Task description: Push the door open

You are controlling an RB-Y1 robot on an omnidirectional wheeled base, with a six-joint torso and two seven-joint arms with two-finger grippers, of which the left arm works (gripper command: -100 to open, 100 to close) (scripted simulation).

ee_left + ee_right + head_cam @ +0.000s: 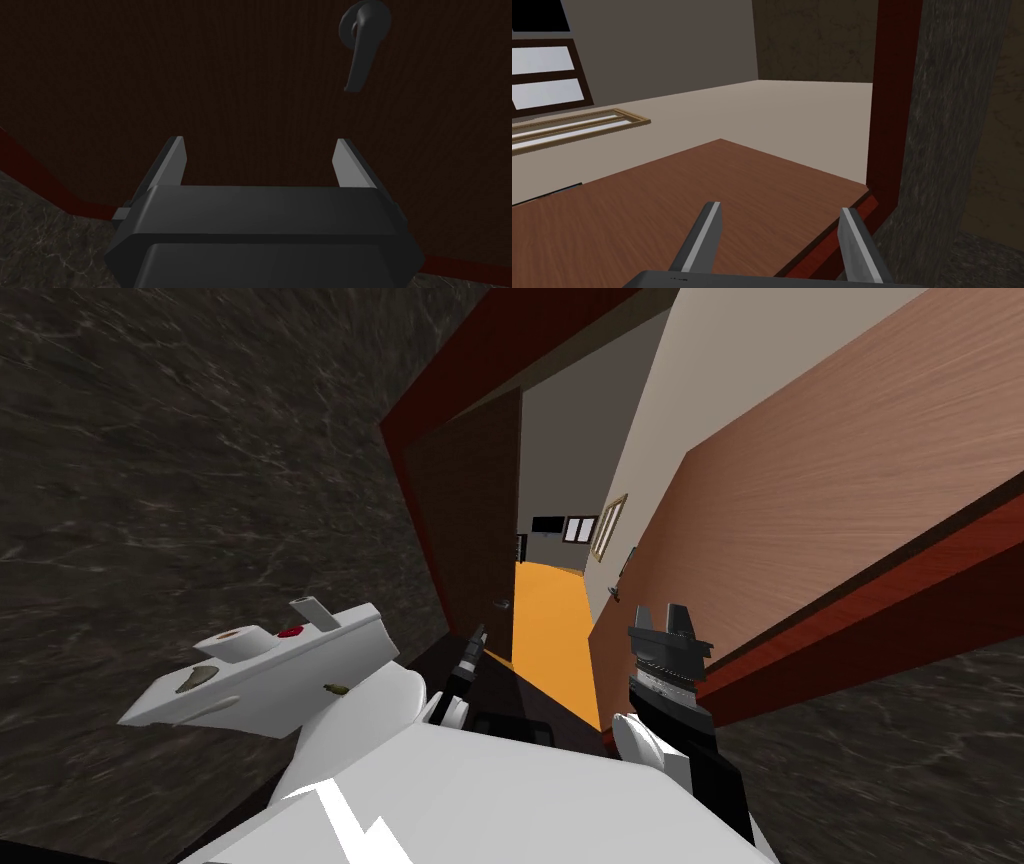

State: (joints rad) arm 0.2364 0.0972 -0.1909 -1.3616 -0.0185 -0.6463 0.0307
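Two leaves in the red frame (pixel 480 348). The dark door (pixel 470 508) is at the frame's left side and the light door (pixel 830 488) at its right. Both are ajar, swung away past the frame. Orange floor (pixel 550 618) shows through the frame in the gap between them.

Left gripper (pixel 260 141): just inside the frame's left post, pointing straight at the dark door's face. Fingers (pixel 172 160) are spread about a third of the view apart, with nothing between them. The dark lever handle (pixel 364 45) sits on that door, beyond the fingertips and off to one side, on the far side of the gripper from the frame. It is clear of both fingers and lies level, with the lever pointing toward the frame's left post. Can't tell if the tips touch the door. The frame's red edge and the marbled wall (pixel 45 240) show beside the gripper body.

Right gripper (pixel 780 208): low by the frame's right post, over the light door's face near the edge that meets the frame. Fingers are equally wide apart and hold nothing. Contact with the door: can't tell. A marbled wall lies just outside the frame on that side.

A white part of the robot's own body with a few small items on it shows in front of the wall left of the frame, well clear of both grippers.
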